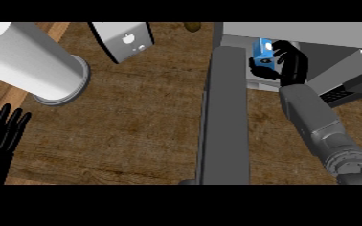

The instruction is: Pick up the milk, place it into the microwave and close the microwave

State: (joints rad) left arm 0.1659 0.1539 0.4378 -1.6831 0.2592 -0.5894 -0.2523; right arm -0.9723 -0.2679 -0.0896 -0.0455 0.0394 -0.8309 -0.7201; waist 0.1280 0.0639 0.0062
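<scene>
Milk (263, 50): blue carton, held at the microwave's (297, 32) mouth, just past the open door (226, 115).
Right hand (291, 67): fingers curled round the carton from the right.
Left hand (10, 129): at the left edge, fingers straight, holding nothing.
Hidden: carton's lower part behind the fingers; microwave inside mostly out of sight.
Room: bare counter (141, 124) between door and white cylinder (42, 67).

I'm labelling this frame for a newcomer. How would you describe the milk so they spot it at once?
Find the grey microwave at upper right, behind its open dark door. At its opening, the black right hand curls round a small blue milk carton, the only blue thing in view.
</scene>
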